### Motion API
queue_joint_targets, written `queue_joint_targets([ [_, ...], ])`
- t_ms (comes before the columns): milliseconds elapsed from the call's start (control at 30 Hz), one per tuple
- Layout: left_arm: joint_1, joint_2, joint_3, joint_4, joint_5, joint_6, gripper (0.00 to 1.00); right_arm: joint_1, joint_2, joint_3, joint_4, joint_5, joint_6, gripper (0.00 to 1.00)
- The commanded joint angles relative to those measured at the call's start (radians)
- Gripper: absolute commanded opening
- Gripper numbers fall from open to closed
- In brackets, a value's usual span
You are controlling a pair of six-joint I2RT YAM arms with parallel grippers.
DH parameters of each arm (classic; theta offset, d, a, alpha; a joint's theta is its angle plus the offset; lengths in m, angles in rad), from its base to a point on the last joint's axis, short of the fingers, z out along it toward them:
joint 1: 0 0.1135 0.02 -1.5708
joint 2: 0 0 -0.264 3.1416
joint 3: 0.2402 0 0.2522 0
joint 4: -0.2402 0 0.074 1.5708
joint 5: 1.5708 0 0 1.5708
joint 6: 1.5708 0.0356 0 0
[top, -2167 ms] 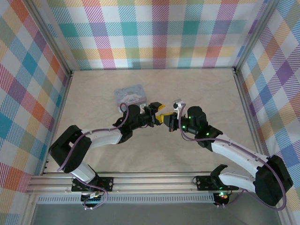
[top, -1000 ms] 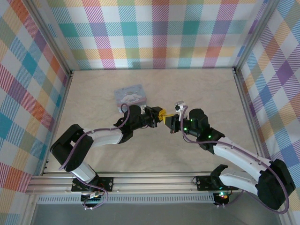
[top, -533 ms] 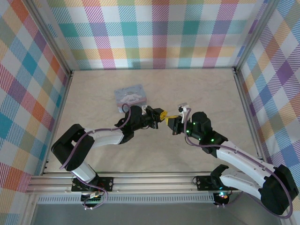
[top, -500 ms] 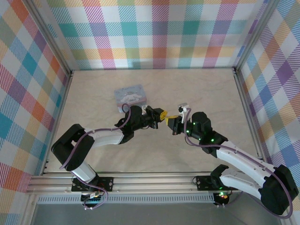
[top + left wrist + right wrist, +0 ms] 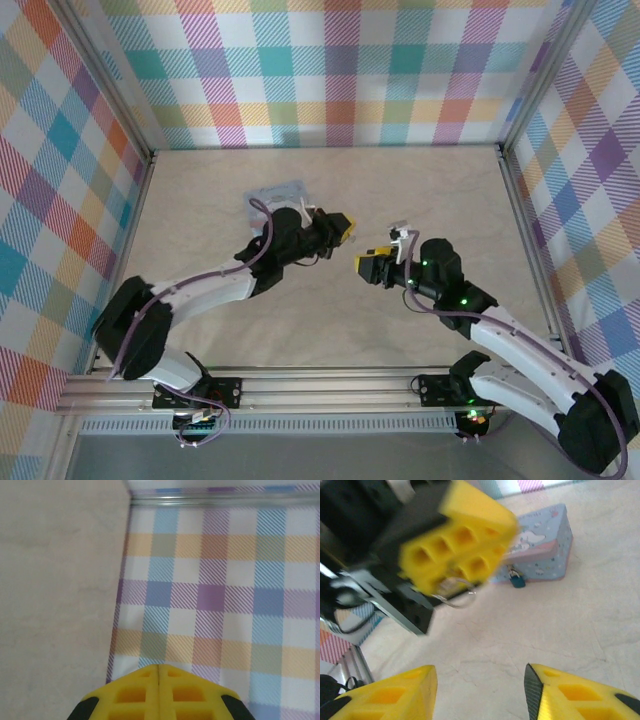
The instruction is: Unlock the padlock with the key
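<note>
The tiny teal-green padlock (image 5: 518,581) hangs at the front of the pale blue tin (image 5: 542,545), low by the table. My left gripper (image 5: 343,227) is shut, its yellow fingers pressed flat together in the left wrist view (image 5: 159,666). In the right wrist view a thin metal ring (image 5: 454,596) dangles under those fingers (image 5: 462,542), so the key's blade is pinched between them and hidden. The left gripper hovers above the table, in front of the tin. My right gripper (image 5: 366,265) stands open (image 5: 480,685) with nothing between its fingers, a short way to the right.
The pale blue tin (image 5: 270,193) with the white cartoon dog lies at the back left of the beige table (image 5: 420,190), partly covered by the left arm. Plaid walls close in the back and both sides.
The two grippers, tip to tip earlier, have parted. The left gripper rose and shifted back toward the tin, now shut. The right gripper drew away to the right and stands open.
</note>
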Motion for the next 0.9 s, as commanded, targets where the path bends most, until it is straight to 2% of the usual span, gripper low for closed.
queue_joint_targets([
  [0, -0.010, -0.126, 0.053, -0.131, -0.063, 0.373, 0.00, -0.095, -0.038, -0.006, 0.110, -0.205, 0.129, 0.54],
  [133, -0.011, -0.179, 0.026, -0.045, -0.043, 0.468, 0.00, -0.210, -0.032, -0.041, 0.363, -0.373, 0.335, 0.56],
  [333, -0.024, -0.184, 0.025, 0.073, 0.010, 0.520, 0.00, -0.215, 0.016, 0.023, 0.564, -0.498, 0.457, 0.60],
  [500, -0.045, -0.180, 0.050, 0.073, 0.012, 0.552, 0.00, -0.201, 0.047, 0.038, 0.663, -0.476, 0.517, 0.62],
  [867, -0.054, -0.161, 0.062, 0.054, 0.001, 0.547, 0.00, -0.087, 0.164, 0.083, 0.717, -0.425, 0.512, 0.51],
])
